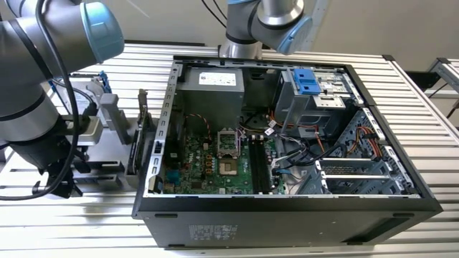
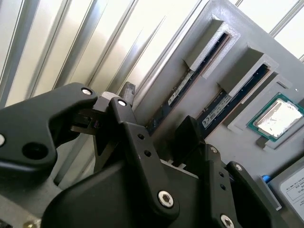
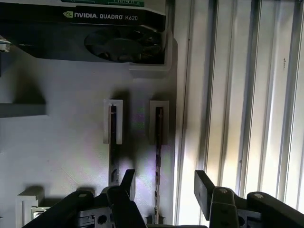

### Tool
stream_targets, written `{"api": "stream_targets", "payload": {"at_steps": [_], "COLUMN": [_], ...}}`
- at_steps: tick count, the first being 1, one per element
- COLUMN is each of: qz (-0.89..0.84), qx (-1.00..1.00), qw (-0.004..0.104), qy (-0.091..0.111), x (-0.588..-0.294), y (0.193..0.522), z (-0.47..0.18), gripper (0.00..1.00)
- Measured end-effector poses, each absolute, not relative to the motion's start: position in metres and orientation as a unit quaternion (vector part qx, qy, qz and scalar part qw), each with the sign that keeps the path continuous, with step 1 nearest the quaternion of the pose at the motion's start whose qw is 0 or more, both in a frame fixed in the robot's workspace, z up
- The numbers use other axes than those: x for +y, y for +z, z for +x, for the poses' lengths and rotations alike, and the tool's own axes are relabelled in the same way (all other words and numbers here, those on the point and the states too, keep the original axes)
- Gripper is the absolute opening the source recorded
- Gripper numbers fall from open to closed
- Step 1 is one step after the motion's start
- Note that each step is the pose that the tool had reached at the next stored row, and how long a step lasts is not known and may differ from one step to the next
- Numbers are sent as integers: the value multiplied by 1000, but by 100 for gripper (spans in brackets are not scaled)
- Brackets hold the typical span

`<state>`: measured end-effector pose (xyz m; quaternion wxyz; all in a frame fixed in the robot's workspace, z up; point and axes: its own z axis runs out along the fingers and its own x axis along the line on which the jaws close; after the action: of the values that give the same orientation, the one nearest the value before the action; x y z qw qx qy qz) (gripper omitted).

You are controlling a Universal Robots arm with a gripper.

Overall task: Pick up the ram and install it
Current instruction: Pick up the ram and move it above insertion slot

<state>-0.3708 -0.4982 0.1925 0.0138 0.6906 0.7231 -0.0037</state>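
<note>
In the exterior view we see the arm (image 1: 29, 102) bent down over a grey parts holder (image 1: 107, 110) at the exterior view's left, just beside the open computer case (image 1: 287, 215). An upright graphics card (image 1: 141, 129) stands between holder and case wall, so room there is tight. Inside the case the long black memory slots (image 1: 259, 161) on the motherboard (image 1: 208, 161) lie bare, with cables (image 1: 301, 156) close beside them. Everything rests on a ribbed aluminium counter (image 1: 423, 102).

In the first wrist view the tool (image 3: 165, 187) stands apart, its fingers (image 3: 127, 183) straddling the ram (image 3: 158, 142); we see no contact. The ram sits edge-on in its slot, thin and dark, near the holder's edge, with the counter's ribs just past it. The other ram stick (image 3: 113, 142) stands parallel, just beside it, and the graphics card lies beyond both.

In the second wrist view the ram shows as a dark bluish board with a pale label, running down between the parted fingers. A processor (image 2: 278, 116) lies in a recess past the other stick.
</note>
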Motion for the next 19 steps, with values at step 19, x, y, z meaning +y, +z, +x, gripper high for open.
{"api": "stream_targets", "payload": {"at_steps": [19], "qz": [691], "qx": [722], "qw": [14], "qy": [-4], "x": [-493], "y": [192], "z": [-371], "gripper": [100]}}
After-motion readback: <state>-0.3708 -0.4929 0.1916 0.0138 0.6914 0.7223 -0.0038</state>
